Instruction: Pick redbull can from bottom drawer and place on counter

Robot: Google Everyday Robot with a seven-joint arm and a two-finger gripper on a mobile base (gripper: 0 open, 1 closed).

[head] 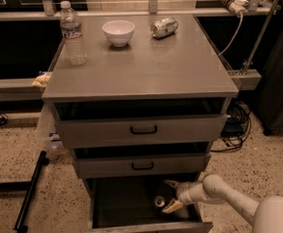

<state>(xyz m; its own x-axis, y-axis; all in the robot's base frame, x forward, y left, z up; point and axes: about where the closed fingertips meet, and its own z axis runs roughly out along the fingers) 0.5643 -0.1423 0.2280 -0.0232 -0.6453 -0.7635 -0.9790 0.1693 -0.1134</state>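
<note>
The bottom drawer (146, 224) of the grey cabinet is pulled open, with a dark inside. The redbull can (159, 201) stands upright in it, right of the middle; only its shiny silver top shows clearly. My gripper (171, 196) reaches into the drawer from the right, on a white arm. Its two pale fingers are spread apart, one above and one below the can's right side, and close to the can. The counter (146, 69) is the flat grey top of the cabinet.
On the counter stand a water bottle (72, 33) at the back left, a white bowl (118, 32) and a dented silver can (164, 27) lying on its side. The two upper drawers (141, 129) are slightly open. Cables (236, 123) hang at the right.
</note>
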